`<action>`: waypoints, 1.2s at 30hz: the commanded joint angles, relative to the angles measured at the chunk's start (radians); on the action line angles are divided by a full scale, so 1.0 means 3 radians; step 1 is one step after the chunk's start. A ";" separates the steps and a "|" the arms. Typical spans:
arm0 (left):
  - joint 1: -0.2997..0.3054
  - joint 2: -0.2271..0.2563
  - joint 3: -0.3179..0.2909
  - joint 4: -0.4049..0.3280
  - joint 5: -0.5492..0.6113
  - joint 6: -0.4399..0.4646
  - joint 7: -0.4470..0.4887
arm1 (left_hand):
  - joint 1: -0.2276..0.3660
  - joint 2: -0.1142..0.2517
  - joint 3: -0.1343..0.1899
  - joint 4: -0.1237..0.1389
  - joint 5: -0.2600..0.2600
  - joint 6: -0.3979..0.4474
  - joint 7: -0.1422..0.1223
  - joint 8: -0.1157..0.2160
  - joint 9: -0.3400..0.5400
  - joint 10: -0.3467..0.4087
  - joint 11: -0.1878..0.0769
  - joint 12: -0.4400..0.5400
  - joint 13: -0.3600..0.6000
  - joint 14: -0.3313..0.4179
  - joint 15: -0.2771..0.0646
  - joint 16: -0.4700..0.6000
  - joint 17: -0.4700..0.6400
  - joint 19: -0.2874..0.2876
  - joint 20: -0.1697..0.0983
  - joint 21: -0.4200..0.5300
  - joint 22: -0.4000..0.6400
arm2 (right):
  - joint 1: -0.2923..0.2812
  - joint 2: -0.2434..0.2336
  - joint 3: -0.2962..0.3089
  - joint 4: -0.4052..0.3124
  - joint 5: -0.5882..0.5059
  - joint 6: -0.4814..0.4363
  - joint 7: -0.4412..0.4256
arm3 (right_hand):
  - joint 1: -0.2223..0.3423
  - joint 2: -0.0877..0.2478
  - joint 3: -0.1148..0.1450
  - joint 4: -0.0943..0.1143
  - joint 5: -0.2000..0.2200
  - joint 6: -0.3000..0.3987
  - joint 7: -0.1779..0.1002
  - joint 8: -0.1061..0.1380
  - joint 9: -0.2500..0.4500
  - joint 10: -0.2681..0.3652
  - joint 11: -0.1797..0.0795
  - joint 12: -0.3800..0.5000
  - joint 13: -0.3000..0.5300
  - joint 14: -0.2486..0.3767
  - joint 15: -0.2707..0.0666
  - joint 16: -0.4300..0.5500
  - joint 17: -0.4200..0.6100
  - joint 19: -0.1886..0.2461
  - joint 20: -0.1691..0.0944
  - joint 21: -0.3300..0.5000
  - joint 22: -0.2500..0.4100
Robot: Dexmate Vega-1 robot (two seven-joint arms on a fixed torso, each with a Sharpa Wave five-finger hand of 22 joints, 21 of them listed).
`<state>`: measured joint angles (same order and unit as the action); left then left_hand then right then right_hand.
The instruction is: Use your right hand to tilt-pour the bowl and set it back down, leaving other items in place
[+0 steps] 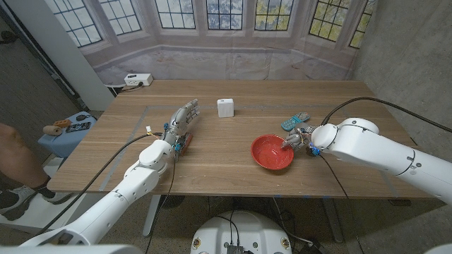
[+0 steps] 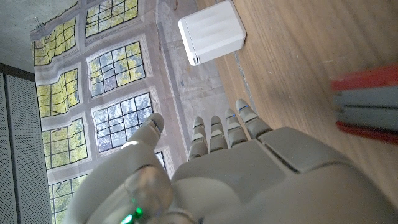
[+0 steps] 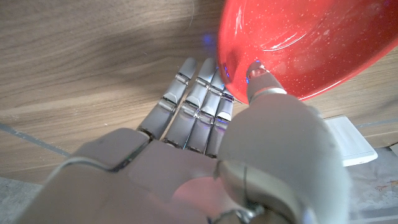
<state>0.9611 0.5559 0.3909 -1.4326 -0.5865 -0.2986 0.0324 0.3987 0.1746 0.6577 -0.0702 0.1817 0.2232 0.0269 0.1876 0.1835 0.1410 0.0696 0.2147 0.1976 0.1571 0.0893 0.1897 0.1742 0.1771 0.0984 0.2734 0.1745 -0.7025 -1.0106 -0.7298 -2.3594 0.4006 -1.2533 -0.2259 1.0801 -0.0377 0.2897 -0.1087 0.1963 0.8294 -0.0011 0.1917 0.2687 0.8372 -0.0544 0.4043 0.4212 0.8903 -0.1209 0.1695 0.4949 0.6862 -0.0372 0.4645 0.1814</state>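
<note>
Right hand [image 1: 302, 138] pinches the red bowl [image 1: 272, 151] at its rim (thumb inside) — tip slowly, clear of the remote [image 1: 294, 122]; left hand [image 1: 181, 123] waits with fingers apart, holding nothing.

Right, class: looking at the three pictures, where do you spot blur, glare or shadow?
Left wrist view: the red and grey object at the edge is blurred, while the white box is sharp. Right wrist view: the red bowl shows pale glare streaks, and a soft shadow lies on the table beside it. Head view: even light, with the bowl's inside faintly shiny.
</note>
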 commanded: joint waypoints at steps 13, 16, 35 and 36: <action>0.0078 0.0056 -0.0014 -0.0164 0.0045 0.0038 0.0074 | 0.0011 0.0006 0.0014 -0.0013 0.0014 0.0019 -0.0003 0.0000 0.0007 0.0022 0.0008 -0.0008 0.0005 0.0025 -0.0004 -0.0010 0.0007 0.0035 0.0002 -0.0012 0.0018 | -0.0181 -0.0148 0.0199 0.0045 -0.0097 0.0466 0.0064 | -0.0145 0.0016 0.0013 0.0000 0.0045 -0.0264 0.0036 -0.0031 -0.0025 -0.0330 0.0145 -0.0187 -0.0062 -0.0328 0.0009 0.0010 -0.0161 -0.0175 0.0054 -0.0113 -0.0002; 0.0079 0.0056 -0.0019 -0.0172 0.0038 0.0049 0.0080 | 0.0011 0.0006 0.0013 -0.0013 0.0013 0.0019 -0.0003 0.0000 0.0007 0.0022 0.0008 -0.0009 0.0005 0.0025 -0.0008 -0.0010 0.0007 0.0036 0.0000 -0.0014 0.0018 | -0.0244 -0.0142 0.0257 0.0055 -0.0110 0.0536 0.0025 | -0.0158 0.0013 0.0014 -0.0004 0.0048 -0.0315 0.0050 -0.0036 -0.0031 -0.0383 0.0163 -0.0218 -0.0072 -0.0377 0.0030 0.0012 -0.0182 -0.0203 0.0065 -0.0132 -0.0002; 0.0037 0.0067 -0.0025 -0.0160 0.0018 0.0064 0.0035 | 0.0013 0.0007 0.0010 -0.0016 0.0013 0.0017 -0.0001 -0.0001 0.0007 0.0018 0.0005 -0.0011 0.0005 0.0024 -0.0003 -0.0011 0.0007 0.0043 0.0002 -0.0028 0.0018 | -0.0507 -0.0073 0.0560 0.0086 -0.0091 0.0813 -0.0119 | -0.0403 0.0074 -0.0031 0.0093 0.0057 -0.0449 0.0059 -0.0017 -0.0063 -0.0560 0.0221 -0.0346 -0.0131 -0.0598 0.0130 0.0042 -0.0259 -0.0289 0.0091 -0.0208 -0.0003; 0.0037 0.0069 -0.0025 -0.0161 0.0018 0.0063 0.0032 | 0.0013 0.0007 0.0009 -0.0015 0.0013 0.0019 -0.0001 0.0000 0.0007 0.0018 0.0007 -0.0011 0.0005 0.0024 -0.0004 -0.0011 0.0007 0.0044 -0.0001 -0.0028 0.0018 | -0.0525 -0.0065 0.0572 0.0089 -0.0096 0.0828 -0.0141 | -0.0428 0.0094 -0.0033 0.0105 0.0056 -0.0463 0.0055 -0.0016 -0.0066 -0.0591 0.0236 -0.0366 -0.0138 -0.0619 0.0142 0.0046 -0.0264 -0.0301 0.0097 -0.0217 -0.0003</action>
<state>0.9766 0.5740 0.3856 -1.4803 -0.5752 -0.2816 0.0499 0.3986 0.1746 0.6577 -0.0702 0.1817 0.2232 0.0268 0.1876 0.1835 0.1410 0.0697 0.2147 0.1975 0.1571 0.0893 0.1897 0.1742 0.1805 0.1018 0.2660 0.1744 -0.8018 -1.0452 -0.6196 -2.3394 0.3660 -1.0607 -0.2276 0.9714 -0.0183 0.2794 -0.0886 0.2039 0.7035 0.0154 0.1808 0.2505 0.6755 0.0103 0.3034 0.3815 0.7202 -0.0713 0.1762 0.4171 0.6043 -0.0127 0.4071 0.1782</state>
